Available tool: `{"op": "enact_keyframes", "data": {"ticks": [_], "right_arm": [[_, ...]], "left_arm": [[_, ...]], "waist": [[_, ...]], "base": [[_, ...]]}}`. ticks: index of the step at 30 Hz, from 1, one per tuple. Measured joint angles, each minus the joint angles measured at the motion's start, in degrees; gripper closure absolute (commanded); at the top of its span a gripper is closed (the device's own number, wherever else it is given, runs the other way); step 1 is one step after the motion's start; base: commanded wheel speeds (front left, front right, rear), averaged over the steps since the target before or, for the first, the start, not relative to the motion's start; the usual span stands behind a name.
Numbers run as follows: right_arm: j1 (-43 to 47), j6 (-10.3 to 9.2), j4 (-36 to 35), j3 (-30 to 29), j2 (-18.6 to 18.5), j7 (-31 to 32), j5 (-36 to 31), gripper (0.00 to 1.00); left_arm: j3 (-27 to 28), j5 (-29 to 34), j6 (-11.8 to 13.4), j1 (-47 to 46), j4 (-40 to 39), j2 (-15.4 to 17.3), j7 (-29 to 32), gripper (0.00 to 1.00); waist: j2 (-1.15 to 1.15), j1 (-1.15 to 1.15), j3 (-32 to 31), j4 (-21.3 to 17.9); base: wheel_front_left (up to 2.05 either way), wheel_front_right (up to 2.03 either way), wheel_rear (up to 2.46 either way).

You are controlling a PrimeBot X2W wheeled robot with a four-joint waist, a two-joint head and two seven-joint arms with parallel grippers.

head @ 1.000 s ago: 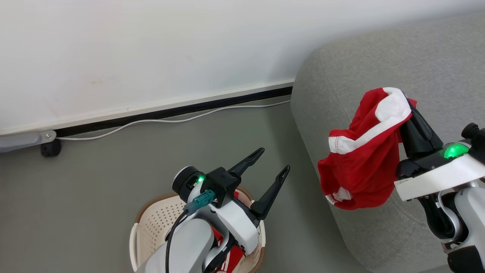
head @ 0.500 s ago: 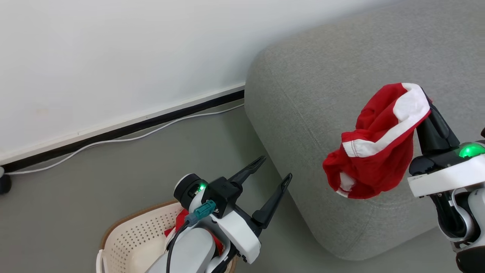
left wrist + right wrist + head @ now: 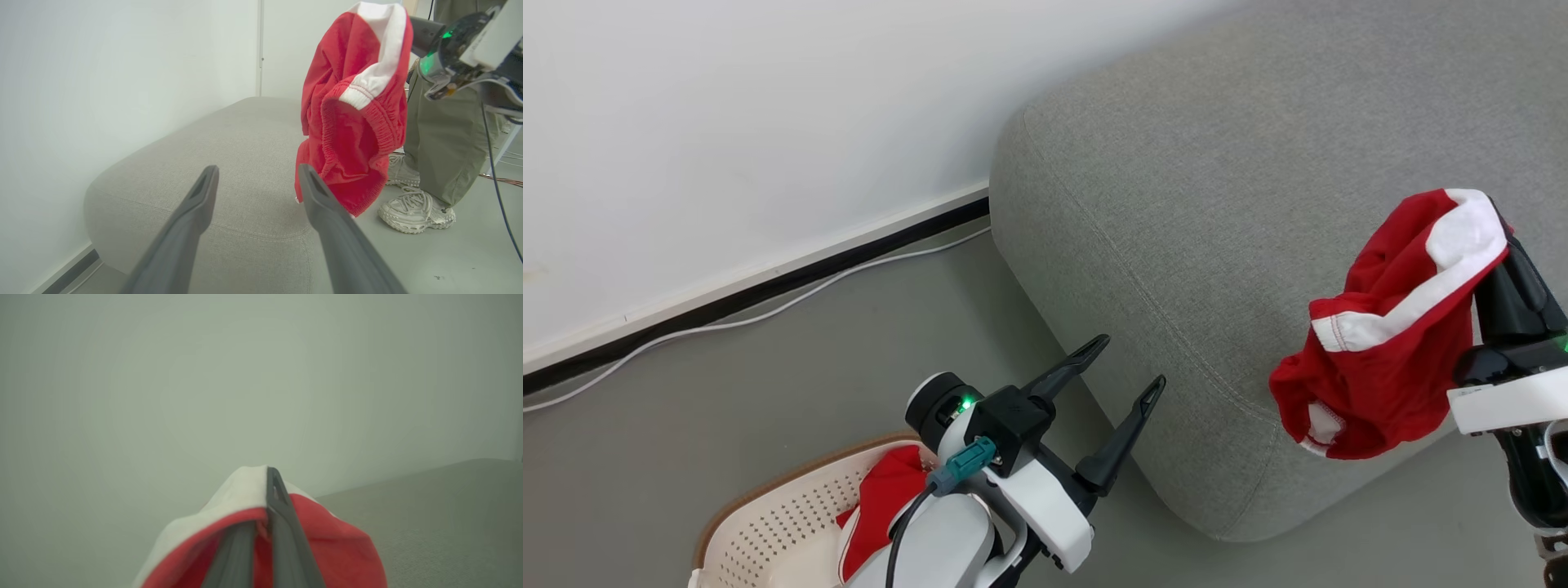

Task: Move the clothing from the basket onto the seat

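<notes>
**Red cloth aloft at the grey seat's corner**

Pinches one red garment by its white band in the right jaws, pressed together on the cloth, at the right edge of the head frame. Holds it bunched and hanging free above the near corner of the grey seat; cannot tell how far in over the cushion. Counts a second garment lying in the basket at the lower left. Shows the left jaws spread wide and holding nothing, just right of the basket in the frame, tips toward the seat.

To finish this step well:

- Carry further in over the cushion, toward the upper middle of the head frame, to avoid a slide off the rounded edge to the floor.
- Lower to first contact of hem and upholstery, and only then part the jaws.
- Expect soft cloth to cling to a finger, so withdraw upward and slowly.
- Mind the person's legs beside the seat, at the right of the left wrist frame.
- Probably halfway through: one piece to fetch after this one.
</notes>
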Motion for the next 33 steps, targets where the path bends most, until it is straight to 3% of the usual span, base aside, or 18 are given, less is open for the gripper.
{"op": "enact_keyframes", "data": {"ticks": [9, 18, 33], "right_arm": [[-0.93, 0.00, 0.45, -5.08, -3.24, 0.00, 0.19, 1.00], [-11.01, 0.00, 3.09, -8.93, -8.49, 0.00, 0.79, 1.00], [-30.76, 0.01, 17.55, -18.72, -19.04, -0.01, 0.09, 1.00]], "left_arm": [[-3.44, 0.94, 0.34, -0.71, -0.81, 0.09, 0.00, 0.00], [-8.65, 1.01, 3.52, -7.53, -0.45, 0.20, 0.00, 0.00], [-20.68, -1.21, 10.89, -20.48, -0.84, 0.48, -0.01, 0.00]], "waist": [[0.00, 0.00, 4.66, 1.68], [0.00, 0.00, 11.61, 4.40], [0.00, 0.00, 26.91, 9.41]], "base": [[0.00, 0.00, 0.00], [0.00, 0.00, 0.00], [0.00, 0.00, 0.00]]}}
